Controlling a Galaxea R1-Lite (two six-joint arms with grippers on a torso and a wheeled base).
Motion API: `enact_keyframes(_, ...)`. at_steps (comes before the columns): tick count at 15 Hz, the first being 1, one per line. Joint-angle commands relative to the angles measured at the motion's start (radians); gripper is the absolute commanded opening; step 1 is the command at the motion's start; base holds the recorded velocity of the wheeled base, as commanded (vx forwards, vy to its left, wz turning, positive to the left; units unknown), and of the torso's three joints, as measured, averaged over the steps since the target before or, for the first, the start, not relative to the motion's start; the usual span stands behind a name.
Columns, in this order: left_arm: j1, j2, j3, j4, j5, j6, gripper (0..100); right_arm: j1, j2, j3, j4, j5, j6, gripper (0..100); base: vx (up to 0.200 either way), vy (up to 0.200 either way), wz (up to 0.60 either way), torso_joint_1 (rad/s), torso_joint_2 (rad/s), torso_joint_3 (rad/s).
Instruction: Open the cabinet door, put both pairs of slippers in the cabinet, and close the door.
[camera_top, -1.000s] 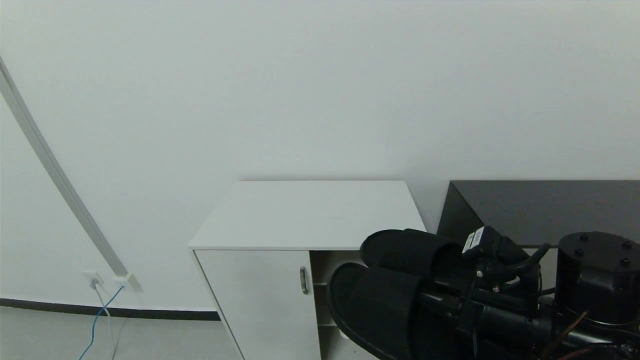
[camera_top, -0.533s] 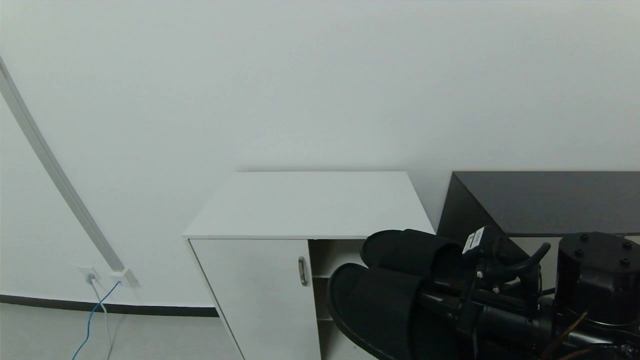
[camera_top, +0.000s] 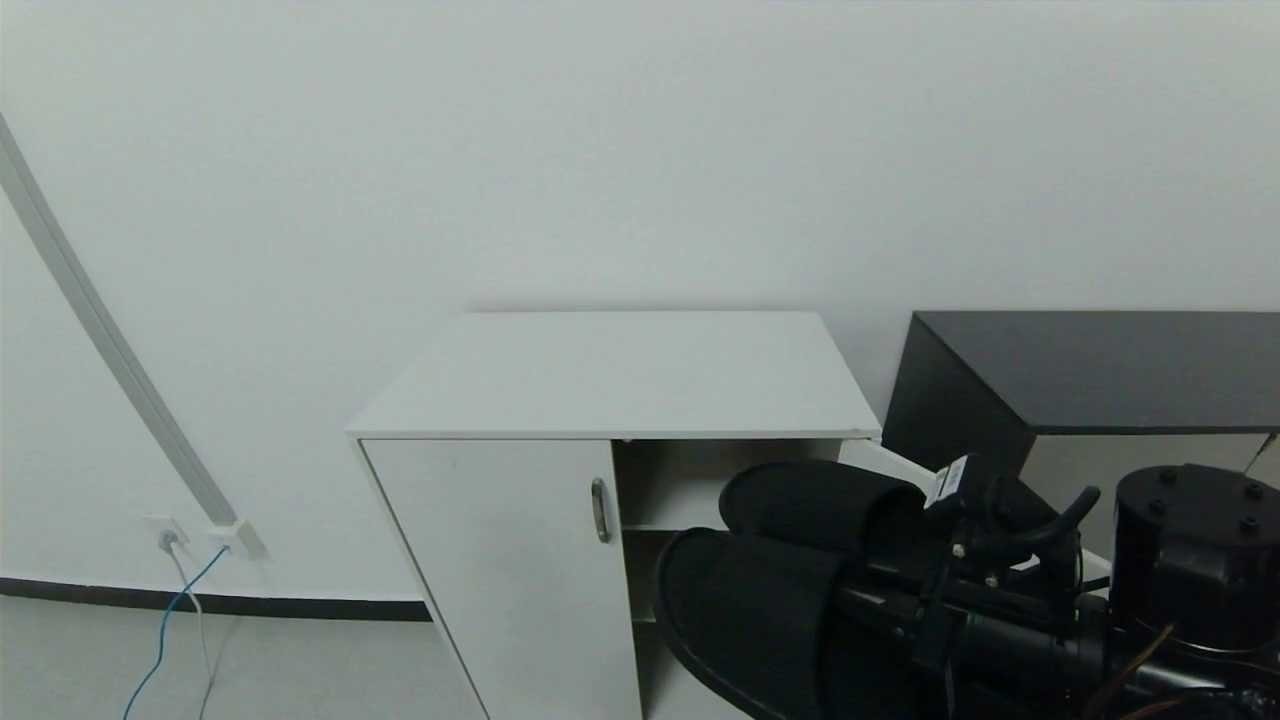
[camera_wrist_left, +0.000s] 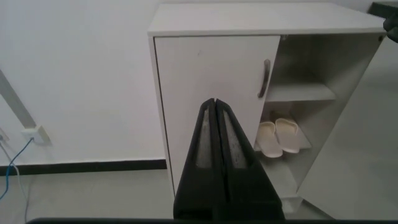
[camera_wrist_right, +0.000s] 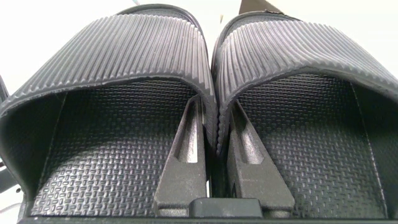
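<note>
Head view: the white cabinet stands against the wall. Its left door is shut with the metal handle upright, and its right half is open. Low on the right, in front of that opening, the black slippers hang side by side on the right arm. They hide the lower opening and run off the bottom edge. A dark table sits just beside the cabinet.

Left wrist view: the left gripper is pinched together with nothing in it. It points at the shut door, well apart from it. Inside the open half, pale slippers lie paired below the upper shelf.

Right wrist view: the right gripper has one finger in each shoe and clamps their touching inner walls. The straps are ribbed and the footbeds studded. The outer edges are cut off.
</note>
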Motion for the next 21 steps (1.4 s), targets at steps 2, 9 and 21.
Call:
enact_keyframes(2, 0.000, 0.001, 0.000, -0.001, 0.000, 0.000, 0, 0.001, 0.002, 0.000, -0.001, 0.000, 0.000, 0, 0.000, 0.000, 0.00, -0.224, 0.55, 0.330)
enact_keyframes(9, 0.000, 0.001, 0.000, -0.001, 0.000, 0.001, 0, 0.005, 0.003, 0.005, -0.001, 0.002, 0.000, 0, 0.000, 0.000, 0.00, -0.200, 0.53, 0.321)
enact_keyframes(21, 0.000, 0.001, 0.000, -0.001, 0.000, 0.001, 0, 0.022, 0.005, 0.012, -0.002, 0.000, 0.000, 0, 0.000, 0.000, 0.00, -0.137, 0.47, 0.340)
